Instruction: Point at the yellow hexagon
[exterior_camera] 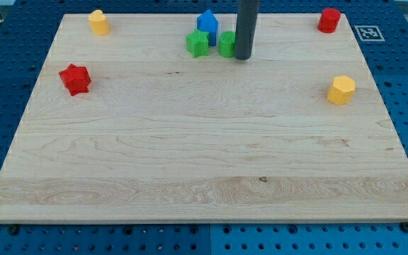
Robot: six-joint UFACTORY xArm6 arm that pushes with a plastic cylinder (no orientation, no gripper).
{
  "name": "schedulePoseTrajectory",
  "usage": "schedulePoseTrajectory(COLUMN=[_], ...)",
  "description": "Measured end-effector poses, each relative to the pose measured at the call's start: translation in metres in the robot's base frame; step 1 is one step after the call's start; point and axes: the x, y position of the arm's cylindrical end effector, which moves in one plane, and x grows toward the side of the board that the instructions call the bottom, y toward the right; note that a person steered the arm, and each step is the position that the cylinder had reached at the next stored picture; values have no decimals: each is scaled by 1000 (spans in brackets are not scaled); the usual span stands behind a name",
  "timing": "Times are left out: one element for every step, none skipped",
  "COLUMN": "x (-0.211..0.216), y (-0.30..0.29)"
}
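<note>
The yellow hexagon (341,90) lies near the board's right edge, in the upper half of the view. My tip (243,57) rests on the board at the top centre, just right of a green block (227,44) and touching or nearly touching it. The tip is far to the left of the yellow hexagon and a little higher in the view.
A green star-like block (198,43) and a blue block (207,20) sit left of the tip. A second yellow block (99,22) is at top left, a red star (75,78) at left, a red block (329,20) at top right. The wooden board (204,177) ends at blue pegboard.
</note>
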Motion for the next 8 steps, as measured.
schedulePoseTrajectory(x=[-21, -28, -28, -5, 41, 50, 50, 59], y=[0, 2, 2, 21, 70, 96, 113, 114])
